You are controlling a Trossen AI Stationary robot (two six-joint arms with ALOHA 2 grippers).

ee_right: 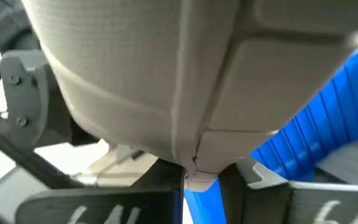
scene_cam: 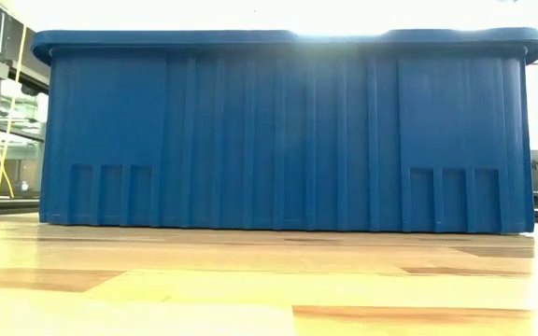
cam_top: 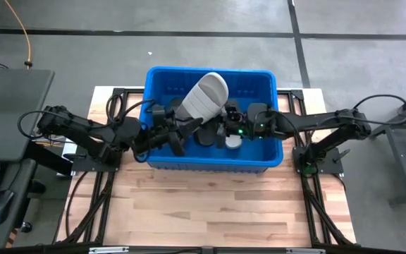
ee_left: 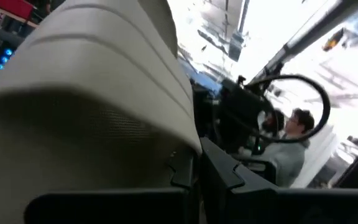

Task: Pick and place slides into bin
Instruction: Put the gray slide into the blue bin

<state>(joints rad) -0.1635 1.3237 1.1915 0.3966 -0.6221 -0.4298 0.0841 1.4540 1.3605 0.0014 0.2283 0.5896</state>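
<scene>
A light grey slide [cam_top: 203, 95] is held up over the blue bin [cam_top: 162, 79], tilted, its far end above the bin's far wall. My left gripper [cam_top: 182, 129] and my right gripper [cam_top: 222, 129] both reach over the bin from either side and are shut on the slide's near end. The slide fills much of the left wrist view [ee_left: 92, 99] and the right wrist view [ee_right: 166, 74]. Dark shapes [cam_top: 206, 135] lie in the bin under the grippers; I cannot tell what they are. In the low view only the bin's near wall [scene_cam: 288, 140] shows. My left gripper pinches the grey slide's lower edge [ee_left: 180, 163] between its two fingers, coming from the table's left. The slide stands up from the fingers, lifted clear of the bin's floor. My right gripper has a narrow edge of the grey slide [ee_right: 192, 167] between its two fingers, coming from the table's right. The slide rises above the fingers. Which part of the slide this is, I cannot tell.
The bin stands at the table's far middle, and bare wooden table [cam_top: 210, 204] lies in front of it. A small white thing [cam_top: 232, 142] lies in the bin by my right gripper. A person [ee_left: 294, 134] sits beyond the table.
</scene>
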